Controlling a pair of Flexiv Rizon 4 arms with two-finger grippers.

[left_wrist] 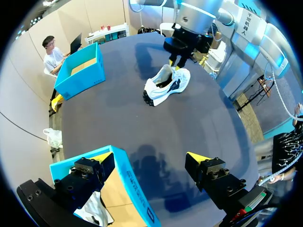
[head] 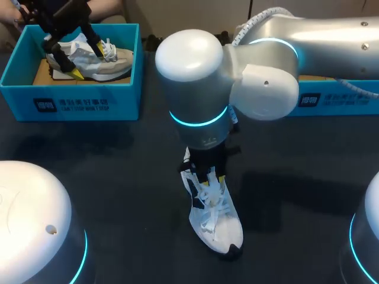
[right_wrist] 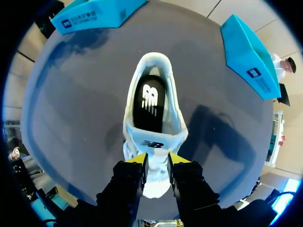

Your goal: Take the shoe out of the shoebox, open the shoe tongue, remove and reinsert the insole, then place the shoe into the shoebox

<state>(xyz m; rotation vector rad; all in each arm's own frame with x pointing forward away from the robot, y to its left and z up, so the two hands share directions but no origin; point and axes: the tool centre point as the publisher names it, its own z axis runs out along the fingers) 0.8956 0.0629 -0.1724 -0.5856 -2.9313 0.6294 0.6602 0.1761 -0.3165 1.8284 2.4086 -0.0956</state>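
1. I'm driving what looks like a robotics lab bench: my left arm (head: 32, 219) and right arm (head: 320, 41), pale with glowing blue rings, lean over one dark table (head: 118, 177)
2. Staged like test props: a blue shoebox (head: 77, 103), a second box (head: 340, 100), a white shoe (head: 216, 222)

Even overhead light, soft shadows

Right arm (head: 320, 29): I am holding it over the white shoe (head: 216, 228) with the wrist pointing straight down. The right gripper (right_wrist: 157, 161) is pinching the shoe's tongue (right_wrist: 152, 143) between both yellow fingertips. Left arm (head: 56, 15): it is hanging well apart from the shoe. The left gripper (head: 93, 62) is spreading wide, grasping nothing.
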